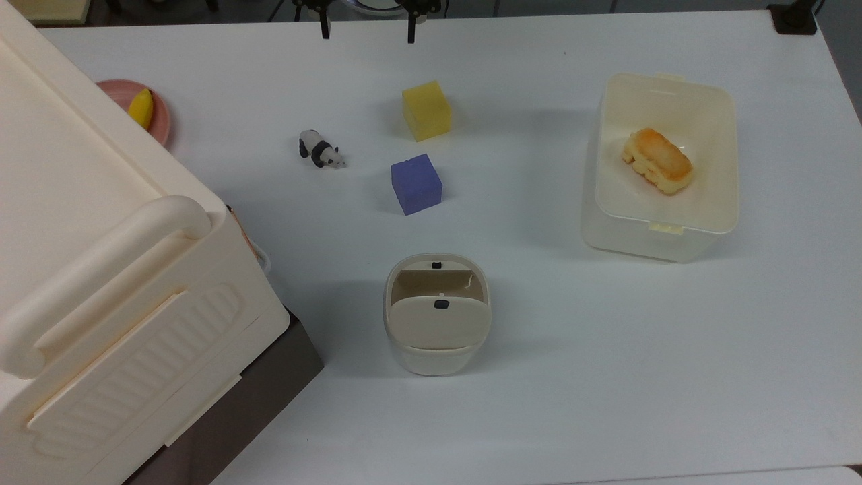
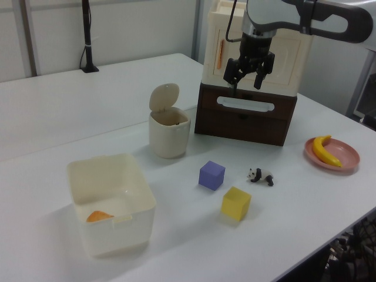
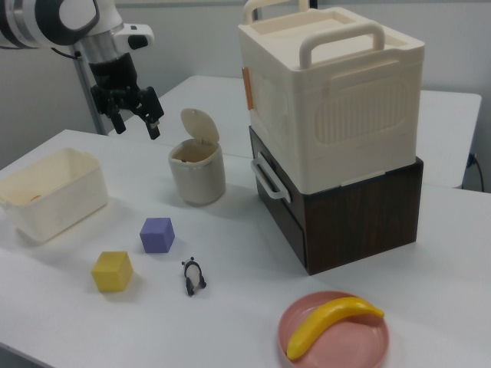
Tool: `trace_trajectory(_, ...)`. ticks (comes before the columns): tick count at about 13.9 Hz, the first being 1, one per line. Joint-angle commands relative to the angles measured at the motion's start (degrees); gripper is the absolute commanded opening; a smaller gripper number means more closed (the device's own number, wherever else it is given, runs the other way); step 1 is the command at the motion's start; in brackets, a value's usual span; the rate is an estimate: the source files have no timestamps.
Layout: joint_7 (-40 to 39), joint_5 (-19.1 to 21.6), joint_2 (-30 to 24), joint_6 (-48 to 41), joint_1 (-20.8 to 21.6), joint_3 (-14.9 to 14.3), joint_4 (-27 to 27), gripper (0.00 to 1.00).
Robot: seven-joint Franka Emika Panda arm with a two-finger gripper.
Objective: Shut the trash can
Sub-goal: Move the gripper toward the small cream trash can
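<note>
Stands upright on the white counter (image 1: pixel 606 377), roughly central and nearer the bottom edge in the top view: the small cream-beige rounded-square trash can (image 1: pixel 436 316) (image 2: pixel 169 134) (image 3: pixel 196 173), flat hinged lid (image 2: pixel 164 96) (image 3: pixel 199 124) tipped up and open, dark interior exposed, a small black button (image 1: pixel 436 265) on the rim. Hangs in the air above the counter, well apart from the bin and touching nothing: the black two-finger end effector (image 2: pixel 247 71) (image 3: pixel 133 115) (image 1: pixel 368 25), fingers spread wide and pointing down, empty between them. Sits just beside the bin toward the top view's left: a huge cream plastic box with a handle (image 1: pixel 101 269) (image 3: pixel 331 93), stacked on a dark brown wooden drawer unit (image 3: pixel 345 218) (image 2: pixel 247 114). Lie between the bin and the counter's top edge in the top view: a purple cube (image 1: pixel 416 183) (image 2: pixel 211 175) (image 3: pixel 157 234), a yellow cube (image 1: pixel 426 110) (image 2: pixel 236 203) (image 3: pixel 112 271) and a small black-and-white panda figure (image 1: pixel 320 149) (image 2: pixel 260 175) (image 3: pixel 193 276), each apart from the others. Rests toward the top view's right edge: a larger cream rectangular open tub (image 1: pixel 663 222) (image 2: pixel 111 205) (image 3: pixel 52 192), a golden-orange piece of bread (image 1: pixel 657 161) (image 2: pixel 98 216) lying inside. Lies near the top-left corner in the top view, partly hidden there behind the big box: a pink round plate (image 1: pixel 161 124) (image 2: pixel 346 157) (image 3: pixel 337 337) carrying a yellow banana (image 1: pixel 141 108) (image 2: pixel 325 150) (image 3: pixel 330 323).
</note>
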Motion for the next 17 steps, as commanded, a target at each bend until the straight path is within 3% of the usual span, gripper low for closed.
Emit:
trace_trajectory(1,-2.9,0.3,0.1,0.4,0.4,-0.7,0.2,1.0)
trace_trajectory(10,-3.2,0.3,0.9,7.3,0.4,-0.7,0.2,1.0)
trace_trajectory(17,-4.0,-2.2,5.3,23.5,0.2,-0.6,0.2,1.0)
